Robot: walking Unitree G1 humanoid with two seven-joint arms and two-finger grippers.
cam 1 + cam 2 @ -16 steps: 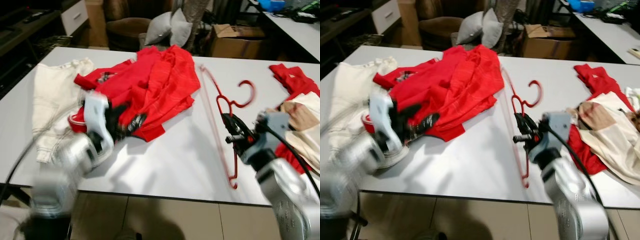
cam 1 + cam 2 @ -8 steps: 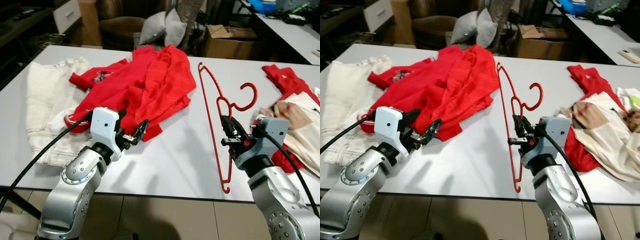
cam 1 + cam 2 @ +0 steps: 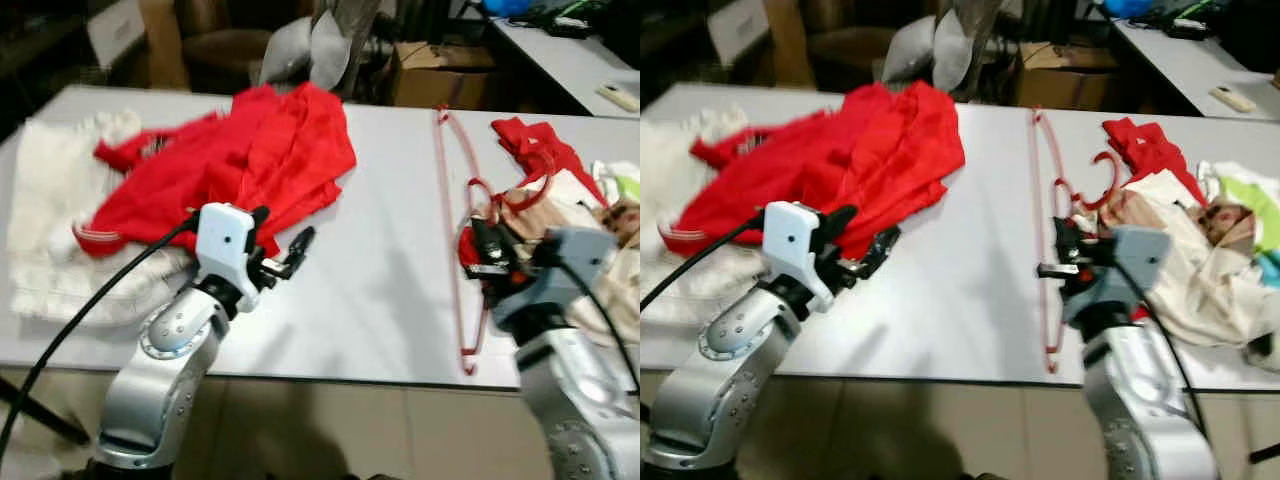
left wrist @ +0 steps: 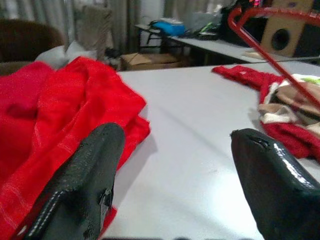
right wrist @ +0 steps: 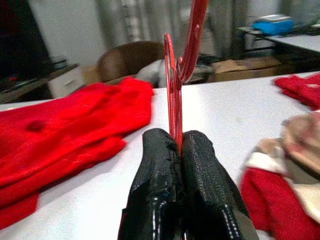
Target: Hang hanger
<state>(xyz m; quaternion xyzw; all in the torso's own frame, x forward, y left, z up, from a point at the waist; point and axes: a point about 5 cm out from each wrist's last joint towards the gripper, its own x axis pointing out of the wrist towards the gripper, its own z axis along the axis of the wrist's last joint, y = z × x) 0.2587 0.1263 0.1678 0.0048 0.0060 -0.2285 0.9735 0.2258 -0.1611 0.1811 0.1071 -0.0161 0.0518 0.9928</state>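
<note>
A red plastic hanger (image 3: 447, 200) is held just above the white table (image 3: 390, 260), its long bar running away from me and its hook over the clothes at the right. My right gripper (image 3: 480, 252) is shut on the hanger near its neck; in the right wrist view the two black fingers (image 5: 155, 165) pinch the red bar (image 5: 173, 100). My left gripper (image 3: 283, 250) hovers open over the table beside a crumpled red garment (image 3: 240, 160), with nothing between its fingers (image 4: 90, 170).
A white garment (image 3: 50, 200) lies at the table's left end. A heap of red, beige and white clothes (image 3: 580, 200) covers the right end. Beyond the table stand a brown armchair with grey cushions (image 3: 300, 50), a cardboard box (image 3: 430, 75) and another table (image 3: 560, 50).
The view has shifted. My right gripper has carried the hanger to the right, away from the red garment and towards the clothes heap. My left arm has moved to the right too, gripper still open.
</note>
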